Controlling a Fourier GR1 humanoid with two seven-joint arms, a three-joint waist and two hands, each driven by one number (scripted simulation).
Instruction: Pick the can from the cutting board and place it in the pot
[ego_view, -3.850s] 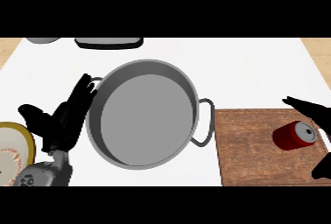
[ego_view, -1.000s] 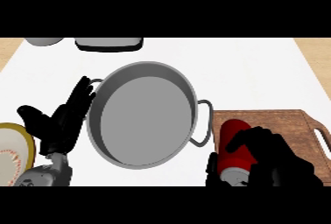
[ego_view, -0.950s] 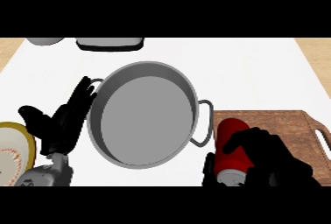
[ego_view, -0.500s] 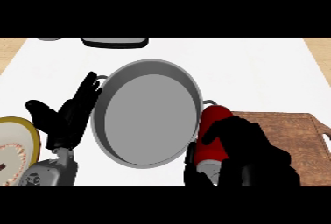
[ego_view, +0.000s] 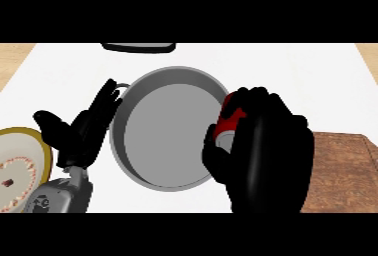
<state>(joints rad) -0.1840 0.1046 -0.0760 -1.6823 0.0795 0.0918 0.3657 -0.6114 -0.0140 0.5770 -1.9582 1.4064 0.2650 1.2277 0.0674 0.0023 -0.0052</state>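
My right hand (ego_view: 266, 150) is curled round a red can (ego_view: 232, 116) and hides most of it; the can's red side and pale end show at the hand's left. The hand holds the can over the right rim of the grey pot (ego_view: 170, 132), which stands on the white counter at mid view. The wooden cutting board (ego_view: 343, 170) lies at the right edge, behind the hand, with nothing showing on it. Beside the pot's left rim, my left hand (ego_view: 77, 137) rests open with fingers pointing up.
A yellow-rimmed plate (ego_view: 18, 167) lies at the lower left, partly behind my left forearm. A dark dish (ego_view: 139, 46) peeks in at the top edge. White counter (ego_view: 295, 70) spreads behind the pot.
My right hand closed on the can on the cutting board, then carried it left and up to the pot's right rim. The view shifted slightly left. The left hand stayed put.
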